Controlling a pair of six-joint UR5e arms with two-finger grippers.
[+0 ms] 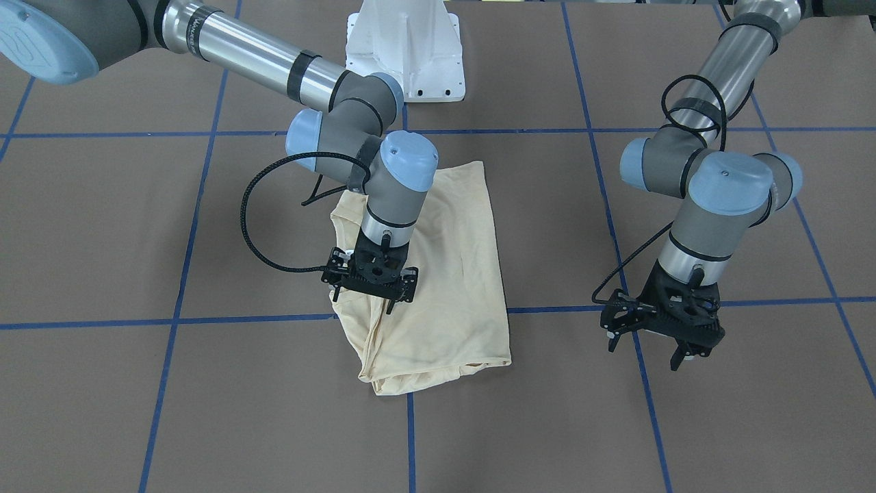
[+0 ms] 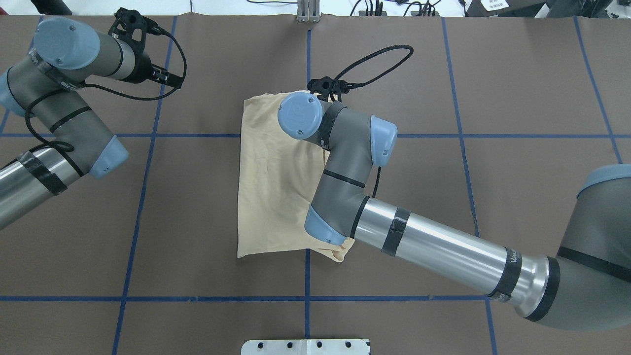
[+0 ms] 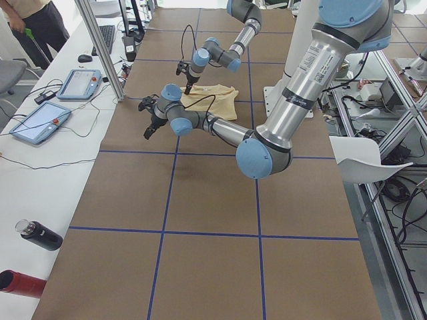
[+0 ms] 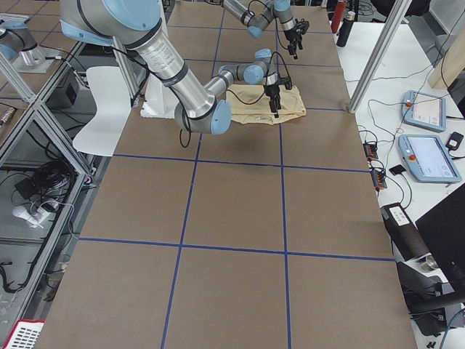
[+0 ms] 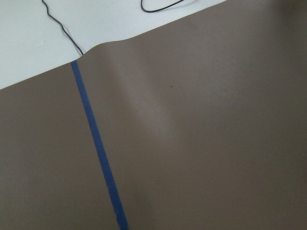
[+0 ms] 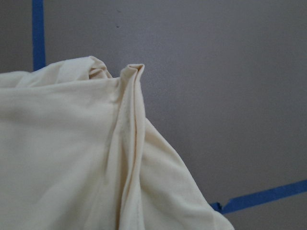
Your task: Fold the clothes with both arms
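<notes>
The clothes are one pale cream-yellow shirt (image 1: 455, 274), folded into a rough rectangle, plain side up, on the brown table (image 1: 102, 226). In the overhead view the shirt (image 2: 268, 187) lies at the table's middle. My right gripper (image 1: 365, 296) hangs open just above the shirt's bunched corner, fingers spread and holding nothing. The right wrist view shows that rumpled edge of the shirt (image 6: 72, 158) close below. My left gripper (image 1: 647, 348) stands open above bare table, well off to the shirt's side. The left wrist view holds table, tape and a white surface with black cables.
Blue tape lines (image 1: 260, 318) grid the table. The white pedestal base (image 1: 405, 48) stands behind the shirt. A side bench carries tablets (image 3: 37, 120) and bottles (image 3: 40, 235), with a person (image 3: 30, 20) at its far end. A white chair (image 3: 360, 157) stands beside the table.
</notes>
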